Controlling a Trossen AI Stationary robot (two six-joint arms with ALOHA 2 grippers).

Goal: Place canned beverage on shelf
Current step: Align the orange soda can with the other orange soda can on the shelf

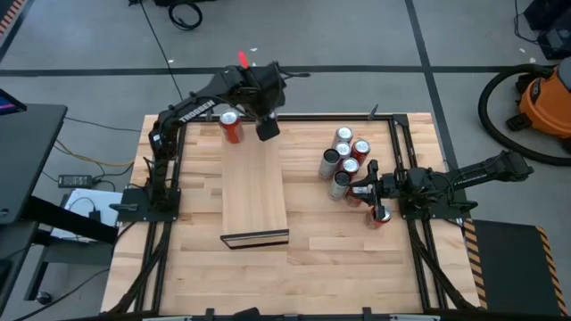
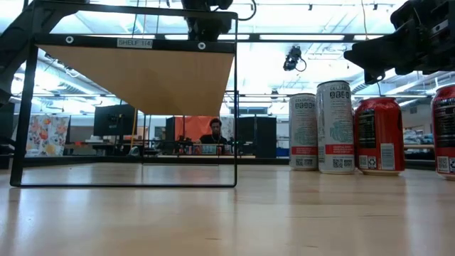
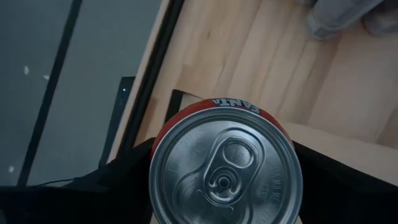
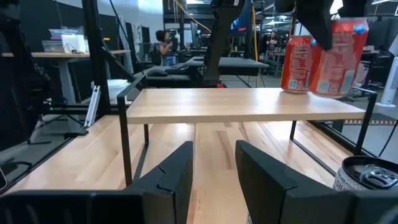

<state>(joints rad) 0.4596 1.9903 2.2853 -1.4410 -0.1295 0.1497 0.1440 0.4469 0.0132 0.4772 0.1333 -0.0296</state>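
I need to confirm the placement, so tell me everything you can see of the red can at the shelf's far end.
The red aluminium beverage can is held just above the far end of the pale light-wood shelf, silver lid and unopened pull tab facing up. White lettering runs down its red side. The left tool is around it, its dark fingers flanking the body. A second can stands right beside it.
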